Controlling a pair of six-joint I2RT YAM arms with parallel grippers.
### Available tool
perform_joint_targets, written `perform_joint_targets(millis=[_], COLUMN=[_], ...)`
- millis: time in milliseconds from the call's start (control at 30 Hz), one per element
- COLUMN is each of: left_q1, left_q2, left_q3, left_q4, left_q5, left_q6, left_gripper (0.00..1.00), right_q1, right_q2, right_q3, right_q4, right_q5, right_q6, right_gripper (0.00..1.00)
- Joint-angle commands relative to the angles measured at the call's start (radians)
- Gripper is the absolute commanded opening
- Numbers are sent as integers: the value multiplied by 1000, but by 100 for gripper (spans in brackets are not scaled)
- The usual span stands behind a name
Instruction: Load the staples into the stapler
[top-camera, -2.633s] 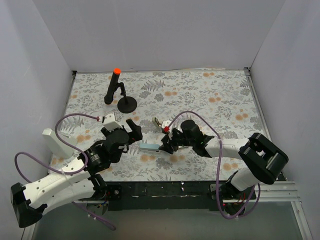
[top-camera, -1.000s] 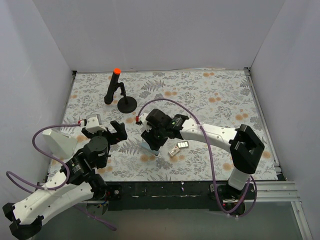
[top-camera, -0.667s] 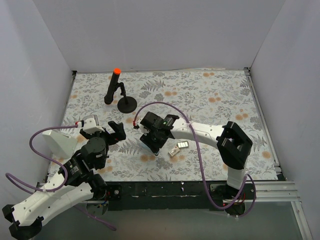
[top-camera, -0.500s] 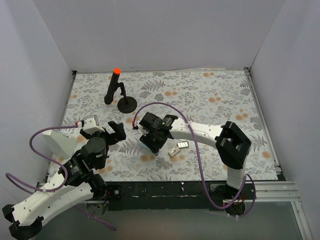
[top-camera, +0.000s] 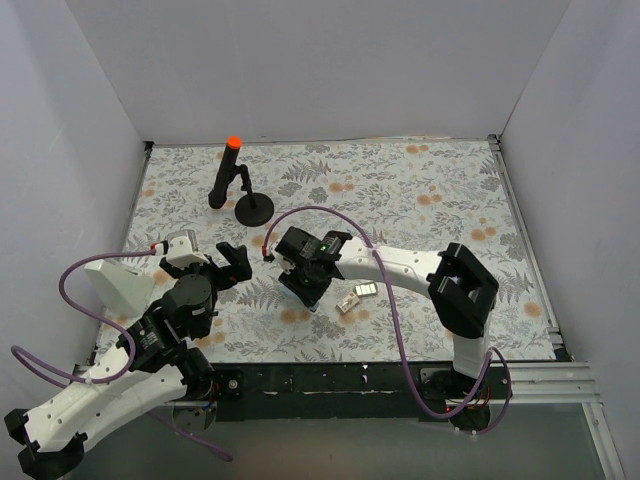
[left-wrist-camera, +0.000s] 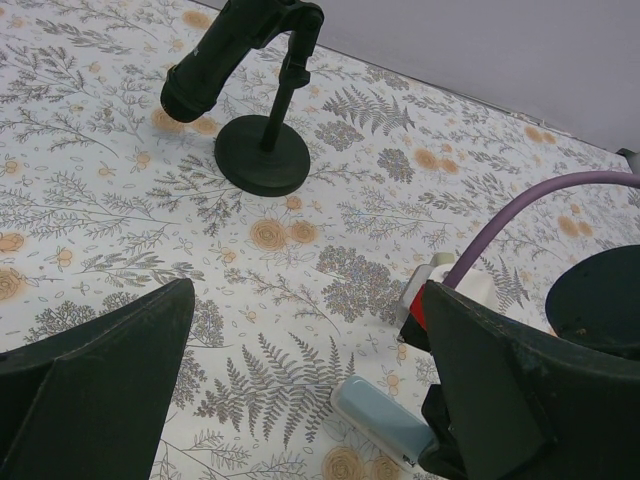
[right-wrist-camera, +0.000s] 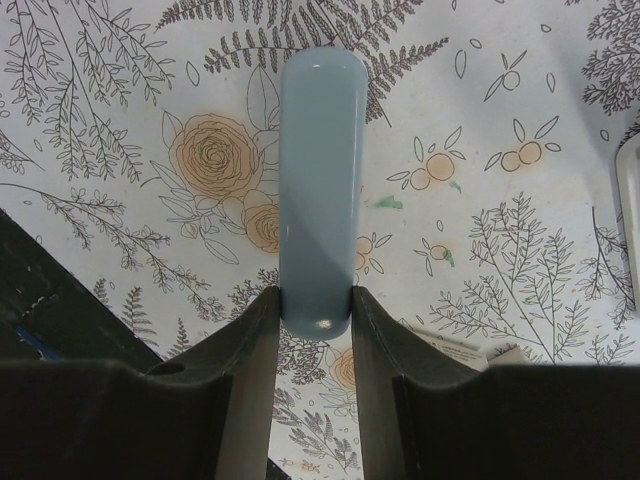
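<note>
A light blue bar (right-wrist-camera: 322, 170) lies flat on the floral mat, and my right gripper (right-wrist-camera: 316, 300) is shut on its near end, one finger against each long side. From above, the right gripper (top-camera: 303, 288) covers most of that bar. The left wrist view shows the bar's (left-wrist-camera: 378, 420) free end. The staples (top-camera: 366, 290), a small silvery block, lie just right of the gripper beside their whitish box (top-camera: 347, 301). The light blue bar is most likely the stapler. My left gripper (top-camera: 225, 262) stands wide open to the left, holding nothing; between its fingers (left-wrist-camera: 305, 330) is bare mat.
A black stand (top-camera: 252, 207) carrying an orange-tipped black rod (top-camera: 226, 170) is at the back left, also visible in the left wrist view (left-wrist-camera: 262, 150). A white block (top-camera: 112, 285) sits at the left edge. White walls enclose the mat on three sides.
My right gripper has shifted slightly left over the blue bar and its jaws have narrowed onto the bar's sides. The left arm pulled back earlier and has since held still.
</note>
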Motion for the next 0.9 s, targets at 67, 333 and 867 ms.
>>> perform_joint_targets(millis=[67,333,867], left_q1=[6,6,6], left_q2=[-1,4,1], left_q3=[-8,-8,-10], left_q4=[-13,-14,-18], left_q5=[-5,-6,-11], left_q6=[-1,-1,-4], left_gripper=[98,98,98], right_q1=[16,18,18], right_q2=[25,32,-188], right_q3=[-45,-177,-93], right_q4=[6,81,159], right_q5=[35,29,75], right_q6=[14,37,24], right_gripper=[28,26,53])
